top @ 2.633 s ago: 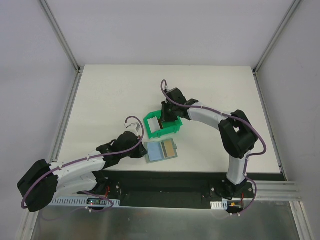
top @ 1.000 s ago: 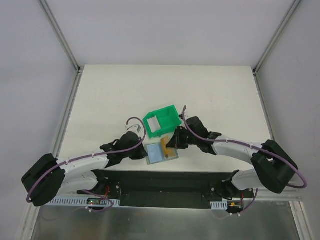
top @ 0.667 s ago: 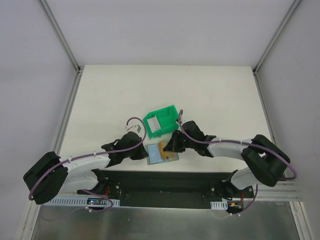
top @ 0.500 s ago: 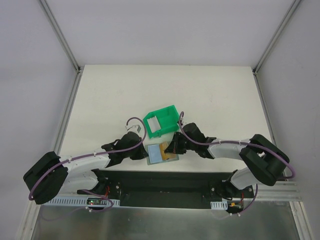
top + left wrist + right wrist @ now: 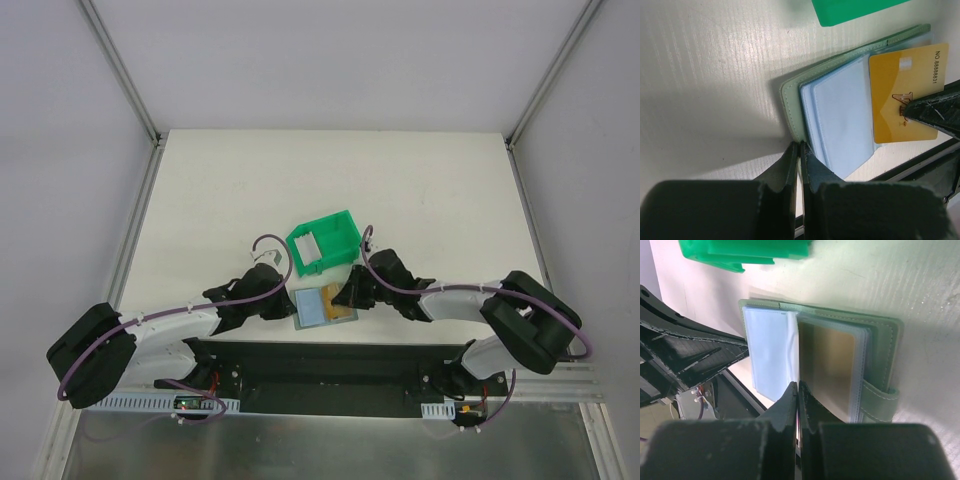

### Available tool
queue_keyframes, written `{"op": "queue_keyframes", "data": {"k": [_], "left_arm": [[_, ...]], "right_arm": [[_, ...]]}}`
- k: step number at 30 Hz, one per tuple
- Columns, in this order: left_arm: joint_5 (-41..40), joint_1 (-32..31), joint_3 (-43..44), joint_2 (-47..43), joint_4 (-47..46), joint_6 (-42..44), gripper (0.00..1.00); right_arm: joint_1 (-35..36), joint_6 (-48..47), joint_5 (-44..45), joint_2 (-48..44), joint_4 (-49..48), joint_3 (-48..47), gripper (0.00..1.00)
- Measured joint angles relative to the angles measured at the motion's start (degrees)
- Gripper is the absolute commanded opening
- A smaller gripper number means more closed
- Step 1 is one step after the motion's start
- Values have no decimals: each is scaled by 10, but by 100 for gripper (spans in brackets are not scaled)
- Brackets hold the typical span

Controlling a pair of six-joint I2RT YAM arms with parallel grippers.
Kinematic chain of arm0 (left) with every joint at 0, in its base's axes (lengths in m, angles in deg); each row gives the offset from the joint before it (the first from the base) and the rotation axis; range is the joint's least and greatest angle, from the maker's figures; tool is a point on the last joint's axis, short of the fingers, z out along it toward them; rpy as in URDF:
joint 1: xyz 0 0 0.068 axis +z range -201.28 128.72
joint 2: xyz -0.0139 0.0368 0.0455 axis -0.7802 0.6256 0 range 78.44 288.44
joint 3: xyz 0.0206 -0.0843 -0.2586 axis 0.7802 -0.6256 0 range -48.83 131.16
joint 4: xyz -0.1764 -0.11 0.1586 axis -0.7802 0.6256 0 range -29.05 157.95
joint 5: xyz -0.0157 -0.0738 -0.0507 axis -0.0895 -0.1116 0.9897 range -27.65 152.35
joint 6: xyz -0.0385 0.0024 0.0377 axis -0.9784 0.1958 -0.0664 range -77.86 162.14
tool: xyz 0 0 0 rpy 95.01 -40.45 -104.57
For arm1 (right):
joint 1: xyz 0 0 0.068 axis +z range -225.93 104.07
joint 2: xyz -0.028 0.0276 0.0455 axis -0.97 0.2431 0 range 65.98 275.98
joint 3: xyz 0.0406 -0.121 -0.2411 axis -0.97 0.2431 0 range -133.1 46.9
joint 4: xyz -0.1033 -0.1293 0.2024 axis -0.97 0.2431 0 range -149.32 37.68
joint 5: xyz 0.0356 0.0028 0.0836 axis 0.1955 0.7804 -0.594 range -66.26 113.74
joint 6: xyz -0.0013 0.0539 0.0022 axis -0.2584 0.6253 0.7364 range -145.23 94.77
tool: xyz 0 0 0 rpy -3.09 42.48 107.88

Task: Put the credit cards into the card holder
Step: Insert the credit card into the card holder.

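Observation:
The grey-green card holder (image 5: 310, 308) (image 5: 790, 107) (image 5: 883, 340) lies open near the table's front edge, with pale blue clear pockets on its left leaf. My left gripper (image 5: 289, 309) (image 5: 799, 145) is shut on the outer edge of that leaf. My right gripper (image 5: 339, 298) (image 5: 798, 385) is shut on an orange credit card (image 5: 895, 75). It holds the card on edge over the middle of the holder, the card's face turned toward the left wrist camera. A second tan credit card (image 5: 830, 365) sits inside a clear pocket of the right leaf.
The bright green bin (image 5: 325, 240) (image 5: 855, 10) (image 5: 745, 250) stands just behind the card holder, with a pale flat piece (image 5: 305, 244) in its left end. The black base plate (image 5: 320, 360) runs along the table's near edge, close in front of the holder.
My right arm has come from the green bin down to the card holder, carrying the orange card, and settled over its middle. The left gripper has stayed on the holder's edge.

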Motion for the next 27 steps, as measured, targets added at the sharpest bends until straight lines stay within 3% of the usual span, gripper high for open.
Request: {"op": "queue_keyframes", "data": {"k": [27], "left_arm": [[6,4,1,5,-3,-1,0]], "right_arm": [[1,58,-37,59,-118,21,0]]}}
